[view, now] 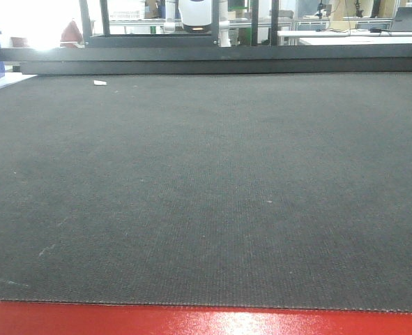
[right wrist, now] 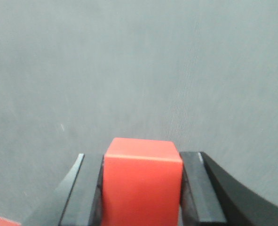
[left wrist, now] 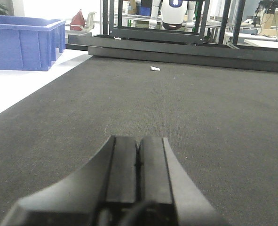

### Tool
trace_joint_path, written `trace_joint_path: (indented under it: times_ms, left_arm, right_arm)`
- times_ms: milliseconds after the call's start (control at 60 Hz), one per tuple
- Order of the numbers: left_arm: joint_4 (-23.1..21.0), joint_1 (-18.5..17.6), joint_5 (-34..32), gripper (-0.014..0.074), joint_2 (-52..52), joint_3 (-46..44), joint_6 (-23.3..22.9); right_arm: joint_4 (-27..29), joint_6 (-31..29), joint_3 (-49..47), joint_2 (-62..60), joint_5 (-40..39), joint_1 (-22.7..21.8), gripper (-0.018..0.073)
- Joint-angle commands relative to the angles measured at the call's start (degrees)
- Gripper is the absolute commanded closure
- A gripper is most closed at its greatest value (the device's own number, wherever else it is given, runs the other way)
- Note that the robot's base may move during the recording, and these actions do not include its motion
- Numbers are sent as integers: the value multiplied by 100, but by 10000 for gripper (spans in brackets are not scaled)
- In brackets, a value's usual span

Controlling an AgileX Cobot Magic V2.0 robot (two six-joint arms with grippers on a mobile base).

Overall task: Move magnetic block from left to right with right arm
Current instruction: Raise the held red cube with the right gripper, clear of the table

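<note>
The small plain red magnetic cube [right wrist: 141,188] sits between the two dark fingers [right wrist: 202,188] of the right arm's black claw [right wrist: 139,159]. The claw is clenched on it, with a finger pressed against each side face. Its top face is lit and its front face fills the bottom of the right wrist view. Behind it spreads the dark grey woven mat [view: 206,188] that covers the table (blurred here, with the cube hanging well above it). The left claw [left wrist: 138,141] is clenched on nothing, its two black fingers meeting along a thin seam well above the mat. Farther off lie a small white scrap [left wrist: 155,68], a blue plastic bin [left wrist: 21,42] beyond the mat's left edge, and a black metal frame [left wrist: 176,47] along the far side.
</note>
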Motion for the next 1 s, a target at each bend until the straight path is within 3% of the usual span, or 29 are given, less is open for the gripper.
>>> trace_joint_path:
  times_ms: [0,233,983]
  left_arm:
    - [0,-4,-517,712,-74,53,-25]
    - [0,-4,-517,713,-74,53,-25]
    - [0,-4,-517,713,-74,53,-25]
  right_arm:
    - [-194,-79,-156,-512,-360,-32,378]
    - [-228,-79,-156,-1324,-360,-32,378]
    - [-228,-79,-156,-1345,-360,-32,378]
